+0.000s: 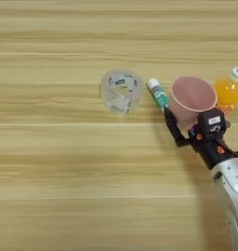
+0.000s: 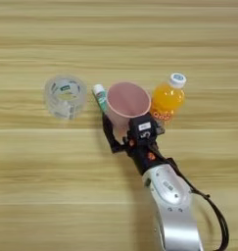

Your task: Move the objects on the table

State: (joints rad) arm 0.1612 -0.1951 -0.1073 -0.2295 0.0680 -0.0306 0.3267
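Table [image 1: 57,186]: we see a broad light wood-grain top with horizontal plank lines filling both views; all the items sit in a single row across its middle.

Tape roll [image 1: 122,90]: furthest left in the row we find the clear roll, lying flat with its hole facing up, well apart from the gripper and a little apart from the glue stick.

Glue stick [image 1: 158,93]: next we see the white-and-green stick lying on the table, white end pointing up and left, green end down and right, just beside the cup's left wall.

Gripper [image 1: 170,121]: we see one black finger reaching up and left from the black wrist block, its tip right at the lower green end of the glue stick and beside the cup's base. We make out only that one finger clearly, but the jaws are partly shut; we cannot tell whether anything is pinched.

Pink cup [image 2: 128,100]: we see it standing upright with its mouth open toward us, between the glue stick and the bottle, the wrist block overlapping its lower edge.

Orange juice bottle [image 2: 167,100]: furthest right in the row, upright, white cap on top, touching or just beside the cup's right side.

Forearm [image 2: 172,206]: we see the silver forearm entering from the bottom edge, right of centre, a black cable looping along its right side.
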